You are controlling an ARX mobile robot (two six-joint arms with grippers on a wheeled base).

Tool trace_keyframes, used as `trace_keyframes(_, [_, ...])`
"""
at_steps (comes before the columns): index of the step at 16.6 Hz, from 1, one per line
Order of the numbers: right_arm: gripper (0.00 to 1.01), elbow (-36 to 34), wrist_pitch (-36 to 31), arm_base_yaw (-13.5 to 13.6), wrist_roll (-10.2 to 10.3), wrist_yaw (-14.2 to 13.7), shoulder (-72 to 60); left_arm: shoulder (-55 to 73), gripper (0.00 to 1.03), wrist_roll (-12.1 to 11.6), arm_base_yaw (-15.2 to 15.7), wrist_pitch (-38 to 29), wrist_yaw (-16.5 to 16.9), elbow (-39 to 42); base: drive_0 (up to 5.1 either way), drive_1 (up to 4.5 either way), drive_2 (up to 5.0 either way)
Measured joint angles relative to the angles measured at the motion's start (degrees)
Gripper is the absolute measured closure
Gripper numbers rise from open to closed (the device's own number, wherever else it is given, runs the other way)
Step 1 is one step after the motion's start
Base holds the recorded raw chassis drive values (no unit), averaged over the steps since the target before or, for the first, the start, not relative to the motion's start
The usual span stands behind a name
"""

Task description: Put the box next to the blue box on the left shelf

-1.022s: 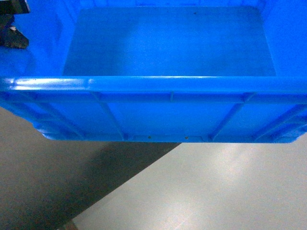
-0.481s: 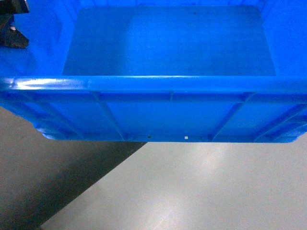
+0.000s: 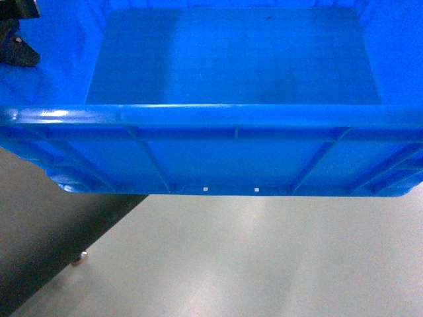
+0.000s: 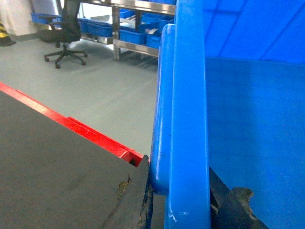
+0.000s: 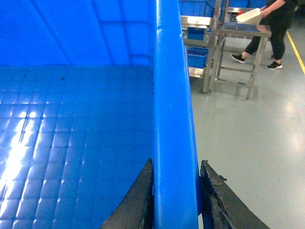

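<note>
The box (image 3: 231, 79) hangs in the air in front of the robot, clear of any support, its empty grid-patterned floor facing up and its near ribbed wall filling the upper part of the head view. It is carried by its two side walls, one hand to each, which likely keeps so wide a load level.

The right hand (image 5: 175, 200) is clamped on the right rim, one dark finger inside the wall and one outside, both pressed against the plastic. The left hand (image 4: 183, 202) grips the left rim the same way, a finger on either face of the wall; in the head view only a dark part of it shows at the box's upper left corner.

Below the box lies pale grey, glossy floor (image 3: 277, 257), with a dark slab edged in red (image 4: 62, 167) at lower left.

Farther off stand steel racks holding small blue bins (image 4: 136, 34), an office chair (image 4: 66, 33) and, on the right, a person (image 5: 274, 28) carrying a white tray. The left shelf is not clearly identifiable, so the box is judged not yet placed.
</note>
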State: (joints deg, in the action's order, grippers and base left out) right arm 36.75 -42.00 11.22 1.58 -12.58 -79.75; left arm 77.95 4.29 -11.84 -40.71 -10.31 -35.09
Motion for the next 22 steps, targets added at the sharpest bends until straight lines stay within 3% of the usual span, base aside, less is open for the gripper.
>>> trace_keyframes(20, [0.81, 0.0, -0.02, 0.0, -0.09, -0.04, 0.0, 0.0, 0.85, -0.02, -0.02, -0.04, 0.0, 0.0, -1.6, -1.56, -1.6])
trace_keyframes(22, [0.81, 0.0, -0.13, -0.02, -0.13, -0.13, 0.35, -0.33, 0.86, -0.02, -0.15, -0.22, 0.0, 0.0, 0.2, 4.39, -4.1])
